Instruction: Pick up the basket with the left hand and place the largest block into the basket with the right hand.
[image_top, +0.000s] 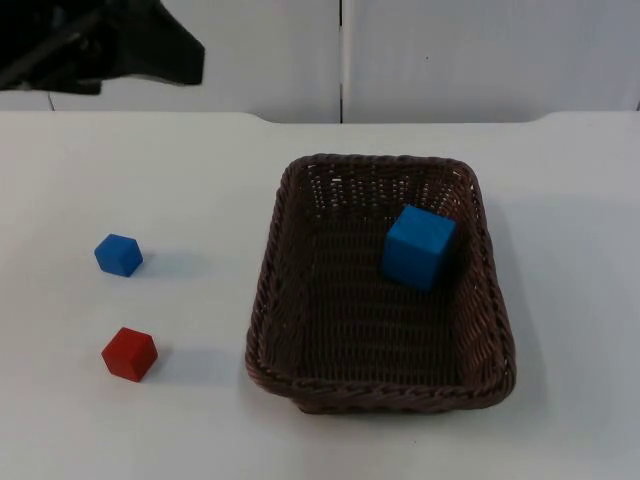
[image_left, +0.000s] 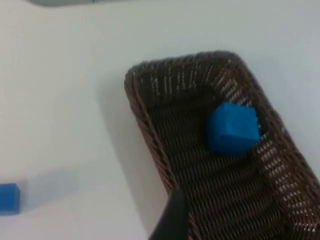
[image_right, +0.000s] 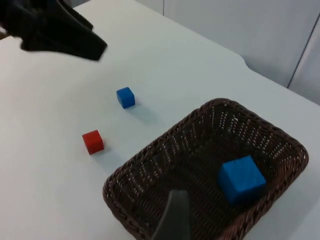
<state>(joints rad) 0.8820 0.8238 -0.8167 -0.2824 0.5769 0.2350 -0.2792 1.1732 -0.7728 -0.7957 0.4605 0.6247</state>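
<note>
A brown wicker basket (image_top: 290, 290) (image_left: 150, 130) (image_right: 150, 165) rests on the white table, right of the middle, with nothing holding it. The large blue block (image_top: 418, 245) (image_left: 232, 127) (image_right: 241, 179) lies inside it, tilted against the right wall. My left gripper (image_top: 185, 55) (image_right: 92, 47) hangs above the table's far left corner, well away from the basket. My right gripper (image_right: 172, 217) is raised off to the basket's side and looks down over its rim.
A small blue cube (image_top: 119, 254) (image_right: 125, 97) (image_left: 9, 198) and a small red cube (image_top: 130, 353) (image_right: 93, 141) sit on the table left of the basket. The grey partition wall (image_top: 450, 50) closes the far edge.
</note>
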